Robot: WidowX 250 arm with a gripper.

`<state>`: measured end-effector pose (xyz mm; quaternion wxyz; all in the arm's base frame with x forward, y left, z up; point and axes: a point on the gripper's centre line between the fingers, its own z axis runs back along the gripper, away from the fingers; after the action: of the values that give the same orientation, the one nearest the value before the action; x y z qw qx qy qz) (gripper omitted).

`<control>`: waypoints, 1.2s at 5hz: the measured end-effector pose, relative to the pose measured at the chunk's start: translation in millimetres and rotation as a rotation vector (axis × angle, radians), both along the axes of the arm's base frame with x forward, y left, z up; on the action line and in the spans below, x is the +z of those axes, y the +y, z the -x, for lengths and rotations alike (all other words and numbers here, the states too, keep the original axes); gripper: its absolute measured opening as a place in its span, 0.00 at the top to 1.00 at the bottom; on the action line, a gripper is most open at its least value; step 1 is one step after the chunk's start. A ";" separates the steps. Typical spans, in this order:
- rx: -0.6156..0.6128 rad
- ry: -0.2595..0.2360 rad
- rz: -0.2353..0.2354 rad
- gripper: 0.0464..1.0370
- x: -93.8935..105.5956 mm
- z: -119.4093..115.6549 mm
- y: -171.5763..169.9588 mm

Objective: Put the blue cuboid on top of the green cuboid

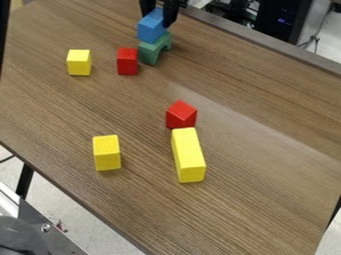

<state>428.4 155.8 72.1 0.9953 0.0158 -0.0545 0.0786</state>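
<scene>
End effector (160, 9): black two-finger gripper, at the counter's (266, 164) far edge. Fingers parted by about the width of the blue wooden cuboid (150, 27), one on either side; reads as a grip on it, pressure not determinable.

Blue cuboid: lying flat, directly above the green wooden arch-shaped block (151, 52), bottom apparently meeting its crown. Whether it bears full weight there: cannot tell.

Step in hand, as judged: seat and release. Confirm the underside lies flat and centred on the crown; if high, lower slightly without pressing. Part both fingers evenly, so neither drags the cuboid off. Raise straight up until clear, then withdraw. Risk: a sideways pull tips the stack or nudges the red block (127, 62) just beside the arch.

Farther out: yellow cube (79, 63) beyond that red block, towards the left edge. Mid-counter, second red block (181, 115) by the end of a long yellow block (188, 155). Short yellow block (106, 153) nearer the near edge.
</scene>
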 end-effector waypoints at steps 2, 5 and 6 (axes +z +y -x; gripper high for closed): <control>0.015 0.006 -0.002 0.47 -3.5 3.2 -0.2; 0.018 0.004 -0.017 0.47 -1.8 7.5 -4.4; 0.017 0.005 -0.019 0.47 -2.7 7.8 -6.2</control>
<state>420.6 149.5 69.5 0.9945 0.0259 -0.0528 0.0864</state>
